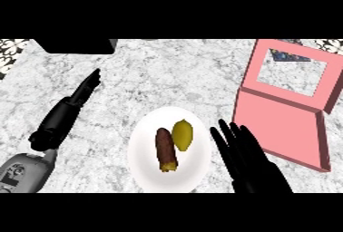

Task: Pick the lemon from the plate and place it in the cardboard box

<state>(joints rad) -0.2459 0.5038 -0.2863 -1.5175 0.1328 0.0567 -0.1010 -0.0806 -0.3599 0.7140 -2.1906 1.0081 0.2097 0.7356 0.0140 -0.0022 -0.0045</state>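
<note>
Head view, looking steeply down on the marble tabletop (167,77); white plate (150,174) sits low centre w/ the lemon (183,134) on its upper right part, and it's lying right against a brown, sausage-like item (165,148) to its left, yellowish at the lower tip; can't tell exactly what that one is. Right robot hand (241,154) comes in from the lower edge, fingers straight and spread, pointing up-view, holding nothing; its fingertips are just beside the plate's right rim, near the lemon but not touching it as far as I can see. Left robot hand (85,90) is well apart at the view's left, fingers straight and together, also carrying nothing; grey forearm (23,172) below it at lower left, looks parked, not in play. Pink cardboard box (281,122) lies open at the right, lid w/ a window panel tipped up behind it, tray part nearest the plate; inside looks bare. Dark block (74,45) at the top left edge, can't ID it. Progress, my read: very early; lemon not yet grasped, nothing in the box. Left to do: get the right robot hand over the lemon, close round it w/o dragging the brown item along, lift, carry right to the box, set it in the tray, let go.
</note>
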